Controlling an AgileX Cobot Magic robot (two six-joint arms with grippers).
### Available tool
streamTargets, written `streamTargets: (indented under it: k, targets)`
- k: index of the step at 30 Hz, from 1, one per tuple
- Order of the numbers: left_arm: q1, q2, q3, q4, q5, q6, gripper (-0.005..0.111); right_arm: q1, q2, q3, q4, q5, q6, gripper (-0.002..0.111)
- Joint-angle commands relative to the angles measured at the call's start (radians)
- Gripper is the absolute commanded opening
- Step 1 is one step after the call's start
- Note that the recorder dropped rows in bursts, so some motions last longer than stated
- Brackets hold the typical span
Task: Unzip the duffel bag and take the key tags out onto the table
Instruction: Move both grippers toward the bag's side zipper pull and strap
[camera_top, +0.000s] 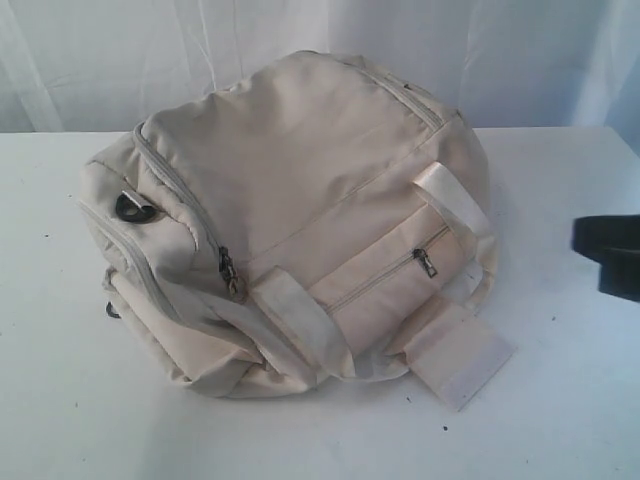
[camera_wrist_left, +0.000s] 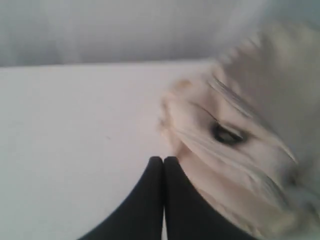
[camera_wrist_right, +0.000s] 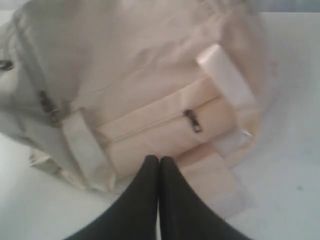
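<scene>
The cream duffel bag (camera_top: 300, 200) lies zipped in the middle of the white table (camera_top: 560, 400), its front pocket zip pull (camera_top: 426, 262) and main zip pulls (camera_top: 229, 270) closed. The key tags are hidden. My right gripper (camera_wrist_right: 159, 159) is shut and empty, hovering off the bag's front pocket (camera_wrist_right: 165, 127); only a dark part of that arm (camera_top: 610, 250) shows at the exterior view's right edge. My left gripper (camera_wrist_left: 163, 160) is shut and empty above the table beside the bag's end (camera_wrist_left: 235, 140), blurred. It is out of the exterior view.
A flat handle wrap flap (camera_top: 462, 352) lies on the table at the bag's front. Webbing handles (camera_top: 455, 205) arch over the pocket. A dark ring (camera_top: 130, 207) sits on the bag's left end. A white curtain (camera_top: 100, 50) hangs behind.
</scene>
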Motion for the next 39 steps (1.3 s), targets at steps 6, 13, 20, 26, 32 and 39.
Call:
streamTargets:
  k: [6, 13, 20, 26, 32, 39]
  targets:
    - [-0.041, 0.523, -0.361, -0.680, 0.738, 0.749, 0.000, 0.117, 0.350, -0.187, 0.287, 0.098, -0.413, 0.000]
    - [-0.041, 0.560, -0.286, -0.671, 0.738, 0.773, 0.000, 0.413, 0.527, -0.309, -0.079, -0.124, -0.164, 0.000]
    - [-0.041, 0.560, -0.187, -0.675, 0.698, 0.822, 0.000, 0.582, 0.745, -0.373, -0.124, -0.286, -0.136, 0.024]
    - [-0.041, 0.560, -0.151, -0.678, 0.642, 0.820, 0.000, 0.602, 0.922, -0.405, -0.124, -0.413, -0.159, 0.081]
    - [-0.041, 0.560, -0.151, -0.733, 0.669, 0.825, 0.000, 0.602, 1.061, -0.433, -0.131, -0.413, -0.159, 0.083]
    - [-0.041, 0.560, -0.151, -0.736, 0.669, 0.844, 0.000, 0.606, 1.104, -0.435, -0.131, -0.322, -0.145, 0.032]
